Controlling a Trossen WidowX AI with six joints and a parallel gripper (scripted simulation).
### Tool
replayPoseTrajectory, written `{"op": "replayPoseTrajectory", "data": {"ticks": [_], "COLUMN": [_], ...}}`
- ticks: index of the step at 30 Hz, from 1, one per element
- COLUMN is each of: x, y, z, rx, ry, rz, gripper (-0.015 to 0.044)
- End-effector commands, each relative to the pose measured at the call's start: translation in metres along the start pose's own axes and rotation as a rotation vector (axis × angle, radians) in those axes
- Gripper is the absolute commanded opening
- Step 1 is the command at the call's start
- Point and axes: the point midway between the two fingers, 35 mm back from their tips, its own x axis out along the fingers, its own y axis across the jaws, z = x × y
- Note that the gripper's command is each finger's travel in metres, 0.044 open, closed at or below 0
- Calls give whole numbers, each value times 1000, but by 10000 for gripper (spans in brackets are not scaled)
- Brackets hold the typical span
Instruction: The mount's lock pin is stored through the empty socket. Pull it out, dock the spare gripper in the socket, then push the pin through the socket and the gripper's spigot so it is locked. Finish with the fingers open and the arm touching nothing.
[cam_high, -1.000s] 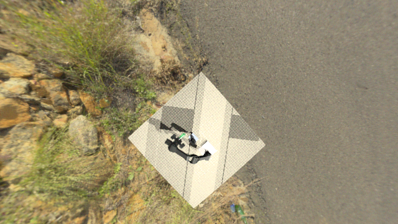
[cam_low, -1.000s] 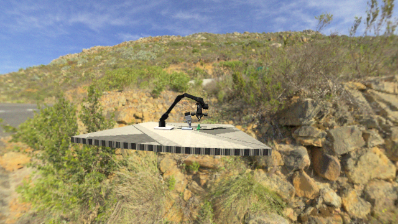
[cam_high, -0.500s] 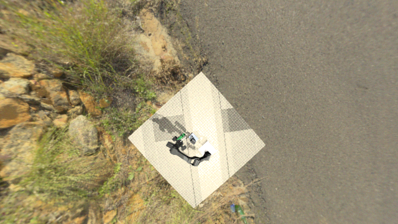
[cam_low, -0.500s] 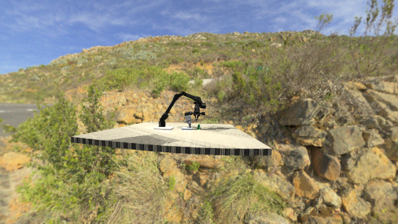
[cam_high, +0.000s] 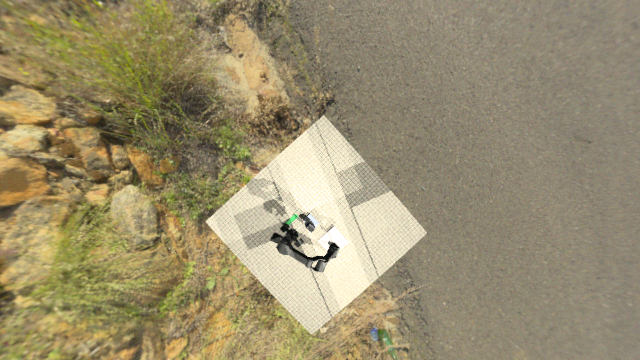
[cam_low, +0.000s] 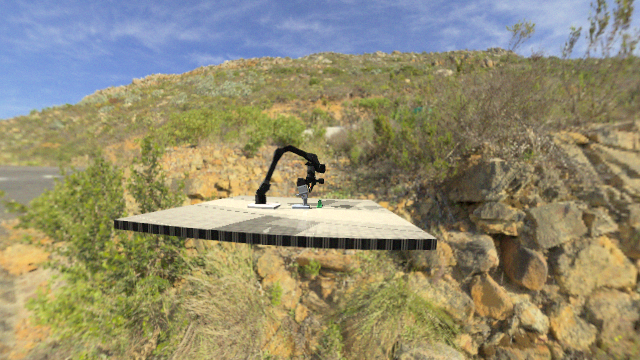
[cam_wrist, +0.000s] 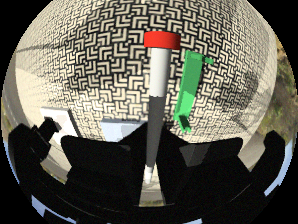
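The lock pin (cam_wrist: 159, 72), with a red head, a white and dark grey shaft and a pale tip, is out of the socket and pinched between my fingers. My gripper (cam_wrist: 150, 125) is shut on it above the table. The mount's pale base (cam_low: 301, 206) (cam_wrist: 120, 130) stands close to my gripper. A tilted grey block (cam_low: 302, 190) tops it. A dark shape (cam_high: 307, 221) shows over the mount from above; I cannot tell if it is the spare gripper docked. The socket's holes are hidden by distance and my fingers.
A green bracket (cam_high: 291, 219) (cam_low: 320, 204) (cam_wrist: 187, 90) is on the table beside the mount, just right of the pin in the wrist view. The arm's white base plate (cam_high: 326, 237) (cam_low: 270, 206) (cam_wrist: 59, 120) is on the mount's other side. Shadows cross the patterned table top (cam_high: 310, 315).
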Motion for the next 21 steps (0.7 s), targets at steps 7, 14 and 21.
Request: {"op": "replayPoseTrajectory", "data": {"ticks": [7,14,21], "x": [-3,6,32], "y": [27,28,28], "z": [-1,2,9], "rx": [-2,-3,-5], "ry": [-6,-7,-9], "rz": [-1,0,1], "gripper": [0,0,0]}}
